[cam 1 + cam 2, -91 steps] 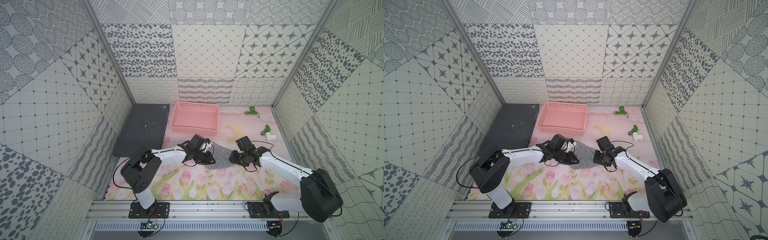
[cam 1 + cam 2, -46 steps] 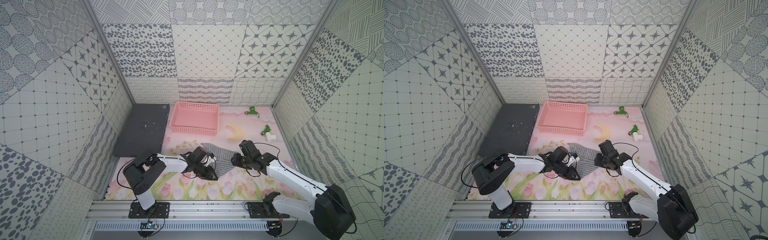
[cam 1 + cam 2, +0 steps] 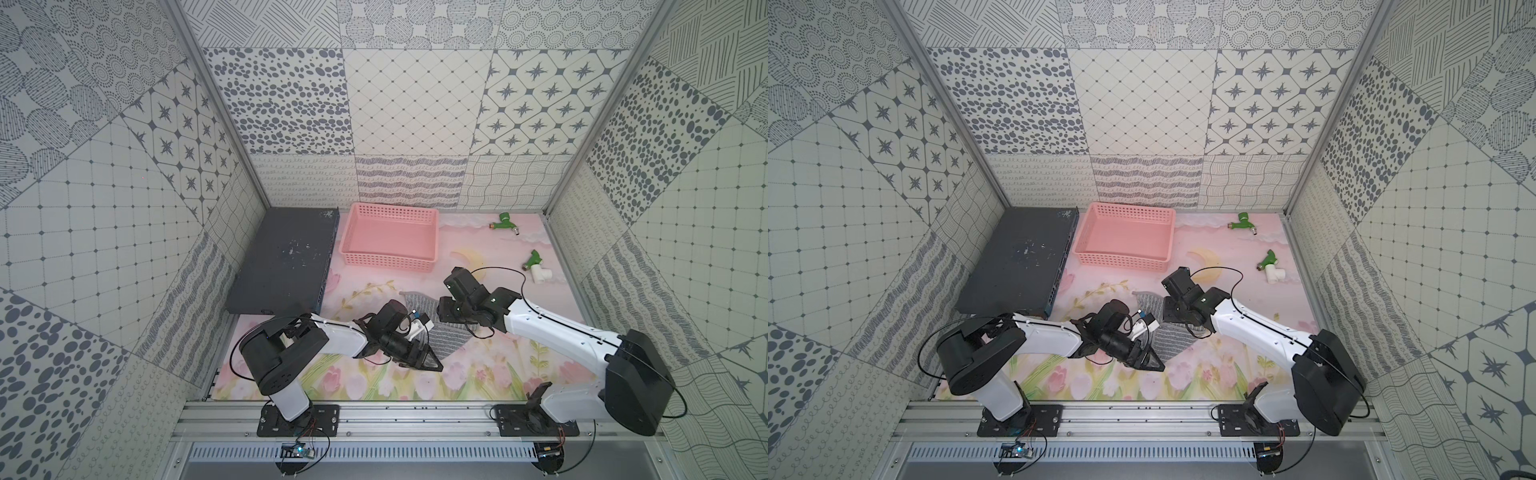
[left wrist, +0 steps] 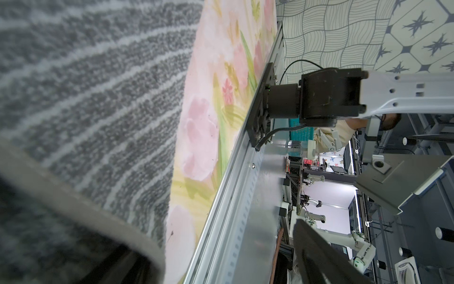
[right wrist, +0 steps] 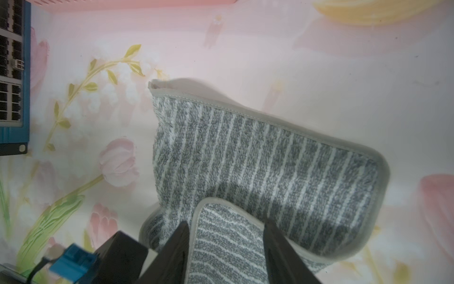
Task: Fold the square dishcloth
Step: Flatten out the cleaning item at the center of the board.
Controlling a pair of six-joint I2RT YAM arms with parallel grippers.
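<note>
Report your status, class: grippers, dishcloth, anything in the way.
Left gripper open at the cloth's near edge. Right gripper part open over a turned-over corner of the square dishcloth. Pink basket stands apart, not in the way.

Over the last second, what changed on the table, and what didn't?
The left gripper drew back toward the front rail, pulling the cloth along by its edge, then opened wide. The right gripper stays part open over a corner, hardly moved. Basket, dark box and green fittings stayed put.
</note>
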